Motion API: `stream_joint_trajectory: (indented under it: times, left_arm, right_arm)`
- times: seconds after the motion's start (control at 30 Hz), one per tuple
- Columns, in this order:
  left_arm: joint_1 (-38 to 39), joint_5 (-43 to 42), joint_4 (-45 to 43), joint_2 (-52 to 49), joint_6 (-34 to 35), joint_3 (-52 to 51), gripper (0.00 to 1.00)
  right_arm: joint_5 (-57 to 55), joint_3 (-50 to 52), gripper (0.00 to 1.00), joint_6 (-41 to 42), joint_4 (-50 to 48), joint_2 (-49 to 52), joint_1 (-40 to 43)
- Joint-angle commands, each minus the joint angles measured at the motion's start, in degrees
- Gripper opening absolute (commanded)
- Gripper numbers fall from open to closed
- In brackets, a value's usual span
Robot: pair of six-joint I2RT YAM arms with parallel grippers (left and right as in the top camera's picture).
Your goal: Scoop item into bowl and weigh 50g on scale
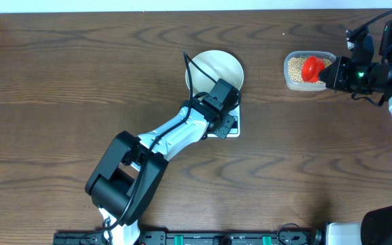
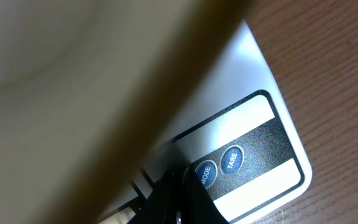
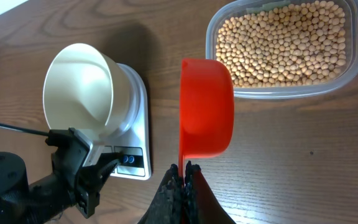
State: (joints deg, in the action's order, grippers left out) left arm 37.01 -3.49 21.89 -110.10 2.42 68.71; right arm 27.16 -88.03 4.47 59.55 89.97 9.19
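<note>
The white bowl (image 1: 214, 69) stands on the white scale (image 1: 236, 133). My left gripper (image 1: 227, 124) is shut, its dark tips (image 2: 178, 190) down on the scale's front panel (image 2: 253, 87) right beside the MODE button (image 2: 205, 172). The blurred bowl wall fills that view's upper left. My right gripper (image 3: 183, 171) is shut on the handle of a red scoop (image 3: 207, 106), held on edge beside the clear container (image 3: 353, 56) of tan beans (image 3: 284, 43). The scoop's inside is hidden. From above, the scoop (image 1: 312, 69) hangs over the container.
Brown wooden table (image 1: 80, 82) all round. The TARE button (image 2: 232, 158) sits next to MODE. In the right wrist view the bowl (image 3: 79, 87), scale (image 3: 138, 124) and left arm (image 3: 17, 186) lie left of the scoop. A dark rail (image 1: 216, 238) runs along the front edge.
</note>
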Motion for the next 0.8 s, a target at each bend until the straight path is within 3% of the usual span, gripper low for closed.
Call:
stream_joint_trajectory:
  times: [0.0,0.77]
  left_arm:
    - [-0.33,3.10,1.33,-2.62,1.31,-1.14,0.07]
    - [-0.33,3.21,2.12,-2.64,1.25,-1.16,0.07]
  right_arm:
    - [-0.04,-1.18,0.01,-0.96,0.07,-1.25,0.26]
    - [-0.28,-1.18,0.01,-1.38,0.00,-1.25,0.26]
